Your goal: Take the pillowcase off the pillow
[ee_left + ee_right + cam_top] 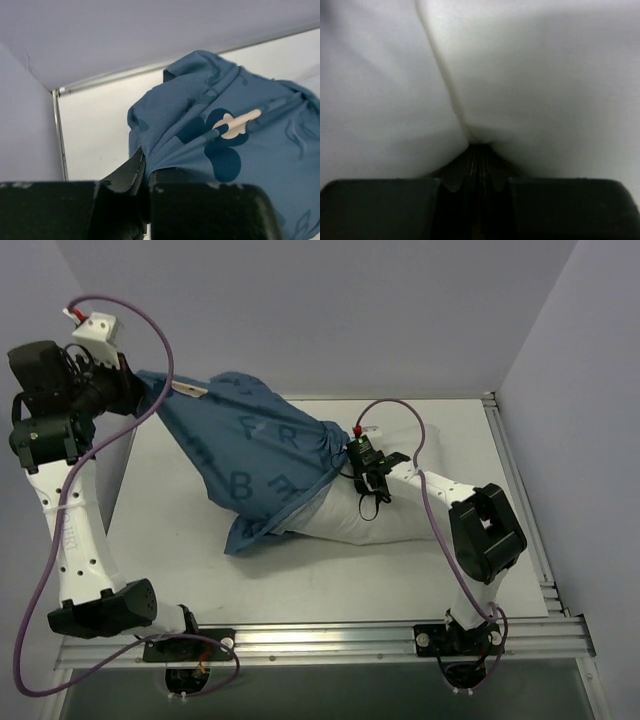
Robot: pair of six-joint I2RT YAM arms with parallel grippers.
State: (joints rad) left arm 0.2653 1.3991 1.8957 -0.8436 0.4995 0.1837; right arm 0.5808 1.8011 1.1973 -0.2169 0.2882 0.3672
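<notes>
The blue pillowcase [255,450] with darker letters stretches from the far left to the middle of the table, still covering the left part of the white pillow [375,515]. My left gripper [148,392] is shut on the pillowcase's closed end and holds it raised at the far left; in the left wrist view the bunched blue fabric [225,135] runs out of the jaws of the left gripper [146,167]. My right gripper [352,472] is shut on the pillow near the pillowcase's opening; the right wrist view shows white pillow fabric [520,85] pinched in the right gripper [479,150].
The white tabletop [180,530] has a metal rail [520,500] along its right edge and another along the near edge. Grey walls stand at the back and both sides. A purple cable [400,415] loops over the right arm.
</notes>
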